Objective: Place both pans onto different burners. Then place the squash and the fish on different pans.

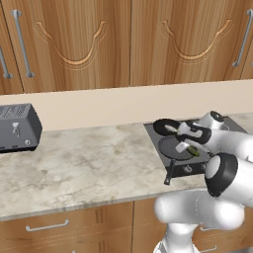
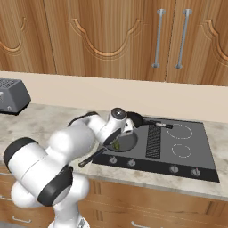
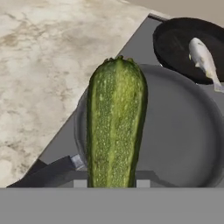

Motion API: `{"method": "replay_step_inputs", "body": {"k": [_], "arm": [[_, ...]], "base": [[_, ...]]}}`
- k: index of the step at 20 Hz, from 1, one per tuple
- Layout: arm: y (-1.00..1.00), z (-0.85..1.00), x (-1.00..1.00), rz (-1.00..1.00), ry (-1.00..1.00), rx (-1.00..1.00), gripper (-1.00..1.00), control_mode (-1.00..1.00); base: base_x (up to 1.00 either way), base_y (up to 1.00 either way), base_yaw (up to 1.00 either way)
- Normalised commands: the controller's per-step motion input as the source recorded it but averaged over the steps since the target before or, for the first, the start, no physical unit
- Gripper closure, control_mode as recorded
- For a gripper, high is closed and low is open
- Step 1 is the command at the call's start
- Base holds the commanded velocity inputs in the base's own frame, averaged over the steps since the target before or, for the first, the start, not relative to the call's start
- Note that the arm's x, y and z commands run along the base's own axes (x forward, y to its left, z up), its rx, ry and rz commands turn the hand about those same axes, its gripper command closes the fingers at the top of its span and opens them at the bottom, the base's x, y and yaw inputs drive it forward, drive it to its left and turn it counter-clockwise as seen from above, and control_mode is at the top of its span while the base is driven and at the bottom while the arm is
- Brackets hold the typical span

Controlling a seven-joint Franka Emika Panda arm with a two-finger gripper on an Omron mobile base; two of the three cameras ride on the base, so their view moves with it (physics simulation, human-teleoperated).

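Note:
My gripper (image 3: pixel 112 181) is shut on the squash (image 3: pixel 116 127), a dark green speckled vegetable held just above the wider black pan (image 3: pixel 183 131). That pan (image 1: pixel 174 147) sits on the cooktop's front left burner, its long handle (image 1: pixel 169 175) pointing over the front edge. Behind it on the rear left burner stands the smaller pan (image 3: pixel 188 43), with the silvery fish (image 3: pixel 202 57) lying inside. From the right base view, the gripper (image 2: pixel 116 141) hangs over the wider pan (image 2: pixel 127 143) with the squash (image 2: pixel 116 145) in it. The smaller pan (image 2: pixel 136 119) is just behind.
Two white burner rings (image 2: pixel 180 131) on the right half of the dark cooktop (image 2: pixel 200 156) are bare, past the ribbed vent strip (image 2: pixel 153 140). A grey toaster (image 1: pixel 17 127) stands far left on the marble counter (image 1: pixel 84 163). Knobs line the cooktop's front edge.

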Motion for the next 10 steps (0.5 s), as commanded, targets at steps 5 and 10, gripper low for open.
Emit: {"method": "replay_step_inputs", "body": {"k": [5,10], "arm": [[-0.11,-0.29,0.31,0.02,0.03,0.00,1.00,-1.00],[-0.10,-0.22,0.32,0.02,0.02,0.00,1.00,-1.00]], "base": [[0.00,0.00,0.00],[0.00,0.00,0.00]]}}
